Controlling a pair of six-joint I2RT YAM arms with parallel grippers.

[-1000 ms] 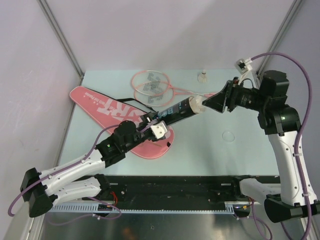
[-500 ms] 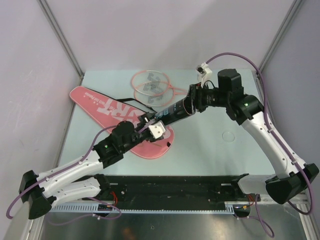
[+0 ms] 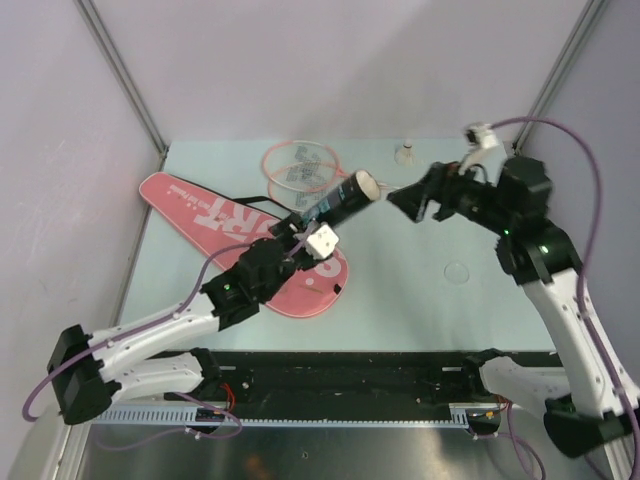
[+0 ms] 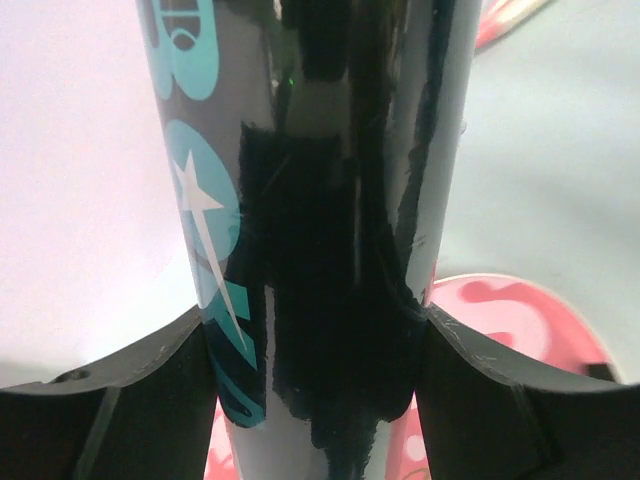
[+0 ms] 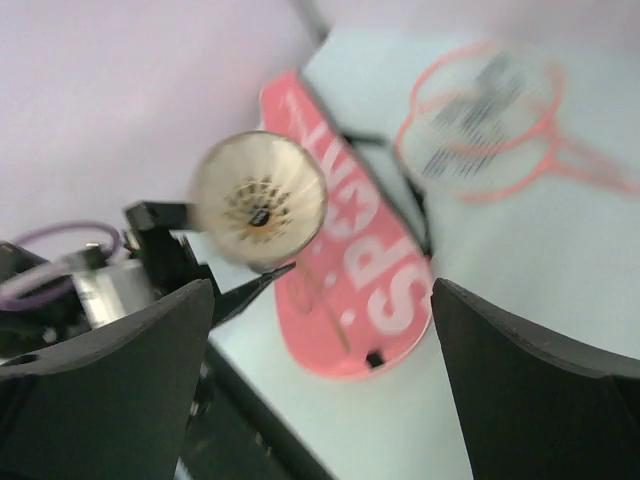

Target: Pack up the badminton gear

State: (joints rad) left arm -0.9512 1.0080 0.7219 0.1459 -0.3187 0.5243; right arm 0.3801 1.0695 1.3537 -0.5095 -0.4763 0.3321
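Table (image 3: 420, 290): pale blue-green, walled on the left, far and right sides.

Pink racket bag (image 3: 195, 205): lies flat at left-centre, running diagonally. Narrow end far-left, wide end near-centre, white lettering up.

Two pink-framed rackets (image 3: 300, 165): at the far edge, heads overlapping, just beyond the bag, shafts running right.

Dark tube (image 3: 340, 198): lifted off the table above the bag's wide end, tilted, open mouth pointing far-right toward the right arm.

Left gripper (image 4: 315, 345): clamped on the tube's lower body, one finger pressed to each side.

Right gripper (image 5: 322, 295): jaws spread wide with nothing between them, just right of the tube mouth and clear of it.

Loose shuttlecock (image 3: 406, 155): stands on the table at the far edge, beyond the right gripper.

Second shuttlecock (image 5: 262, 200): appears seated in the tube mouth; the right wrist view is blurred.
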